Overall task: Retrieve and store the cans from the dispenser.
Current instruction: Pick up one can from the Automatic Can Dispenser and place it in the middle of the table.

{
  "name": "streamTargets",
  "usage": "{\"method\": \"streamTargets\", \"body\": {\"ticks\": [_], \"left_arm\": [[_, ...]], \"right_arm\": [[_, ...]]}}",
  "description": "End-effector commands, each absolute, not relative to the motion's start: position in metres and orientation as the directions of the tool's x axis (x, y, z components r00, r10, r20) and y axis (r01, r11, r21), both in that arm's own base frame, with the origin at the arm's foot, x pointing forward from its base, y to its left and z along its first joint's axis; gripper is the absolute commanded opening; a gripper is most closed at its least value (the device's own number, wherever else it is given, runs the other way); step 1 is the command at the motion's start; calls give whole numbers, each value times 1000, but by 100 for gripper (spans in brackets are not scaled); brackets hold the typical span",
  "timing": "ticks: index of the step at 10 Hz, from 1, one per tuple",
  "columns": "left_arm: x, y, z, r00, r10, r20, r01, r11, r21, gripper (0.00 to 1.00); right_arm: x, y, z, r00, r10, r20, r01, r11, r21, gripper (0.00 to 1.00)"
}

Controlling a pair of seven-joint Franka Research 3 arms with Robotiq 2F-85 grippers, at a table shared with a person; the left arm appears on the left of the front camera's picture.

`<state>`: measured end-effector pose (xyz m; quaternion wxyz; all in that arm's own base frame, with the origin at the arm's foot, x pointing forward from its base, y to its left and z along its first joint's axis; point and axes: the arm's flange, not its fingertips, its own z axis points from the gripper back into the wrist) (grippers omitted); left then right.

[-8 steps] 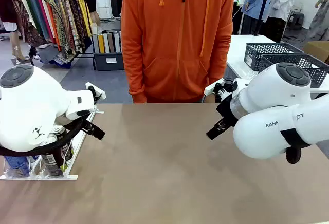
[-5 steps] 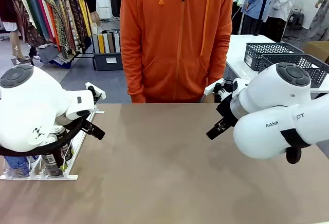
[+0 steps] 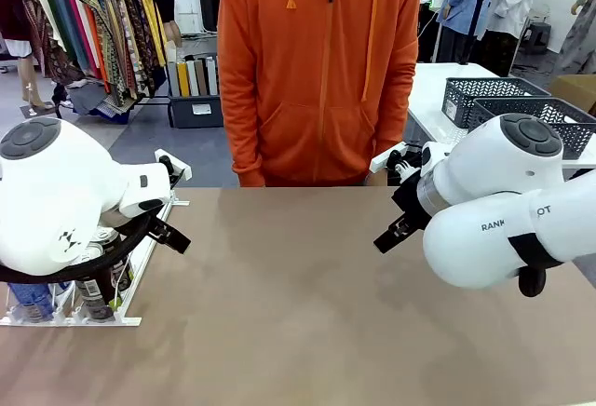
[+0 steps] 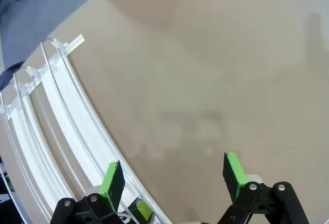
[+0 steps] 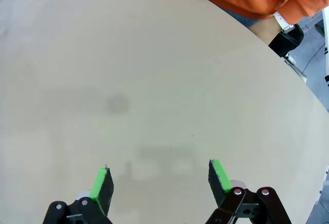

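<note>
Tan table (image 3: 307, 313), clear white-railed dispenser (image 4: 85, 131), dark and blue cans (image 3: 93, 296)

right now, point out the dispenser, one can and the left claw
dispenser (image 4: 72, 116): left wrist view, white rail
can (image 3: 93, 299): front view, dark lower body
left claw (image 4: 171, 160): left wrist view, midway between fingertips

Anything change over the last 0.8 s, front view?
Nothing visible. Both arms sit as before, with the left gripper and right gripper open and empty above the table. The cans remain in the dispenser, and the person is still at the far side.
</note>
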<state>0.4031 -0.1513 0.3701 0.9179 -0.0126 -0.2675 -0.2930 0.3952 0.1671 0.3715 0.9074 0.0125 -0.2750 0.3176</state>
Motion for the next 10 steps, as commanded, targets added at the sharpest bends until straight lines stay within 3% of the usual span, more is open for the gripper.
{"method": "streamTargets", "body": {"ticks": [1, 8, 10], "left_arm": [[403, -151, 370, 684, -532, 499, 545, 828, 134, 100], [403, -151, 370, 685, -531, 498, 545, 828, 134, 100], [397, -154, 390, 739, -555, 383, 604, 797, -10, 100]], "right_arm": [[395, 167, 372, 647, 569, 507, -583, 798, -152, 100], [395, 167, 372, 647, 569, 507, -583, 798, -152, 100], [395, 164, 380, 690, 562, 456, -594, 799, -86, 100]]}}
